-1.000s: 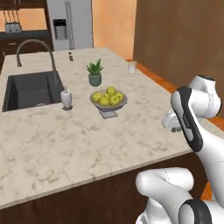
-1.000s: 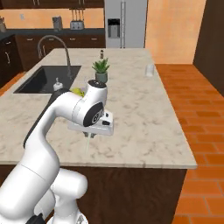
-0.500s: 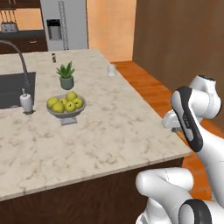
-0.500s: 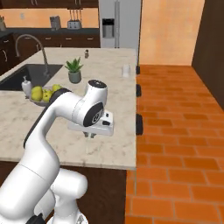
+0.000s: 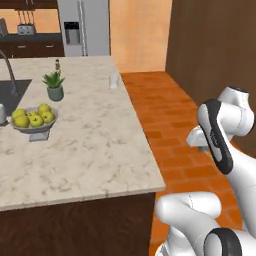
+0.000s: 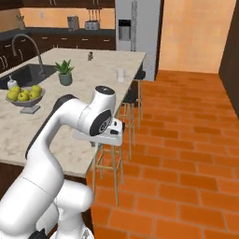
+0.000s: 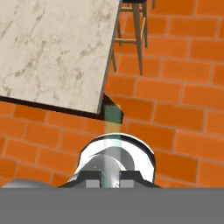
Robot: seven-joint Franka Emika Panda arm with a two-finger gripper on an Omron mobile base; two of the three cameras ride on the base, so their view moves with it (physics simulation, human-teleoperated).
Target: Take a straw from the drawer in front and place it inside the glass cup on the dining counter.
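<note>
Left base view: whole picture slid sideways since a moment ago, so base rolling along the dining counter [image 5: 90,150], toward its end. Glass cup [image 5: 114,81] nearer now, by the far edge. Gripper [image 7: 111,173] closed tight on the straw [image 7: 112,127]. Next, probably reaching over to the cup.

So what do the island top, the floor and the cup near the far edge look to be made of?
Dining counter: polished stone, likely marble, beige with grey veining. Floor: matte terracotta brick, orange blocks with greyish joints. Glass cup: looks like whitish, translucent glass or plastic; too small to tell which.
</note>
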